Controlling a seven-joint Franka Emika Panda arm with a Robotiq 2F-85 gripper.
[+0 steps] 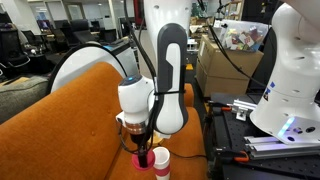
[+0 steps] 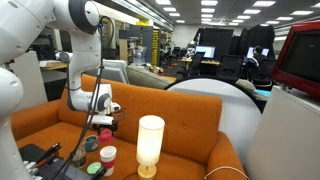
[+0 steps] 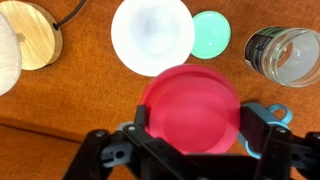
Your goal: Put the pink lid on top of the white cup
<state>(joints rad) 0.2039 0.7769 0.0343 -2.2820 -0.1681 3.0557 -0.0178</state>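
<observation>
In the wrist view the pink lid (image 3: 190, 105) sits between the two fingers of my gripper (image 3: 193, 116), which touch its left and right edges. The lid looks held a little above the orange surface. The white cup (image 3: 152, 35) stands upright just beyond the lid, its round rim open to the camera. In an exterior view the gripper (image 1: 140, 140) points down with the pink lid (image 1: 145, 157) under it and the white cup (image 1: 161, 162) right beside it. In an exterior view the gripper (image 2: 102, 128) hangs over the lid (image 2: 108, 152).
A mint green lid (image 3: 211, 33) lies next to the cup, and a clear glass jar (image 3: 285, 52) stands beyond it. A blue item (image 3: 275, 112) lies by one finger. A cream lamp cylinder (image 2: 150, 142) on a wooden base (image 3: 35, 35) stands nearby on the orange sofa seat (image 1: 80, 110).
</observation>
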